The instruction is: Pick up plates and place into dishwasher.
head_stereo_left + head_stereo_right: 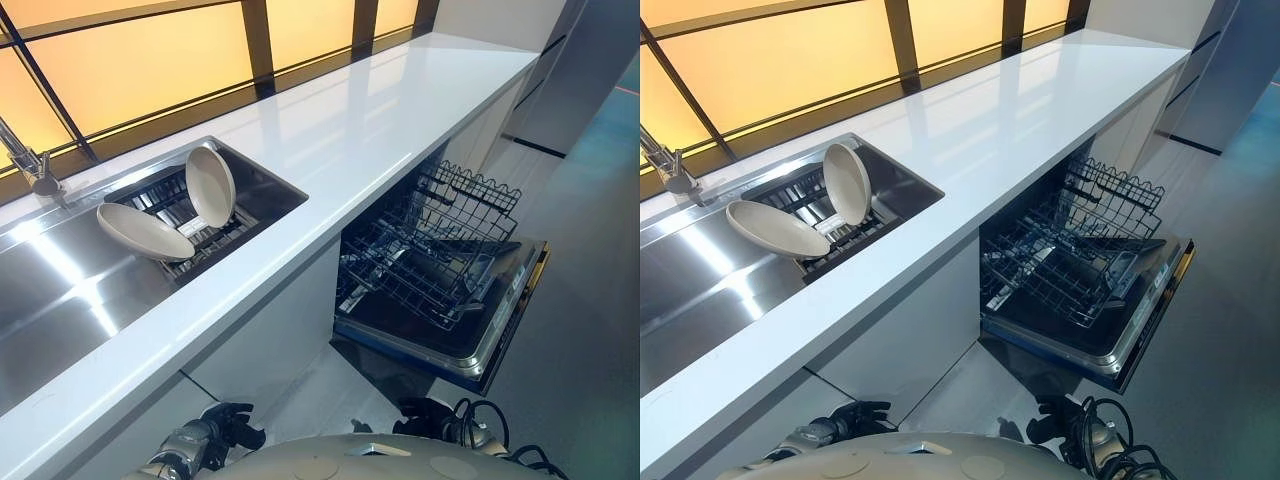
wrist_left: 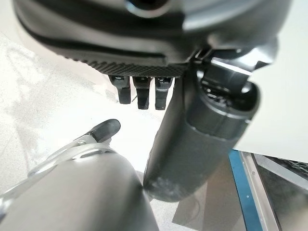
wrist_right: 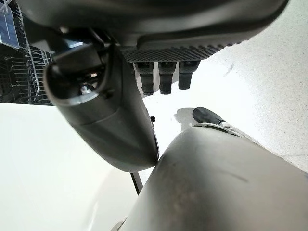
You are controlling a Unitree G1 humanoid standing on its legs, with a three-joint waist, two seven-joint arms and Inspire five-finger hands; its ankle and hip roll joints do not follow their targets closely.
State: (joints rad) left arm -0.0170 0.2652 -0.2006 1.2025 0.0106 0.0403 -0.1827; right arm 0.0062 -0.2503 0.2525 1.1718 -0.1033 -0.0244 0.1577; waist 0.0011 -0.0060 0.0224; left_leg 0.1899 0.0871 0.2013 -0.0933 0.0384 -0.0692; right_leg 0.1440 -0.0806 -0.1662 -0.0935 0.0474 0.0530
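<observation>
**Two plates waiting in the sink, both hands down and empty**

Two beige oval plates sit in the dark wire rack in the stainless steel sink (image 1: 60,300): one (image 1: 211,186) stands nearly upright on edge, the other (image 1: 142,232) leans low beside it, the two touching or nearly so. I see nothing lifted yet, so I judge the task at its very start, with the first pick not begun.

My left hand (image 1: 232,425) hangs low by the white cabinet front, my right hand (image 1: 425,415) low near the open dishwasher door (image 1: 500,330). In their wrist views, the fingers (image 2: 138,95) of each point straight down, relaxed, holding nothing.

The black wire dishwasher rack (image 1: 430,255) is pulled out and looks empty, well apart from the sink along the white glossy countertop (image 1: 370,120).

Next I would raise the left hand over the counter edge to the upright plate, which offers the easier rim to pinch.
</observation>
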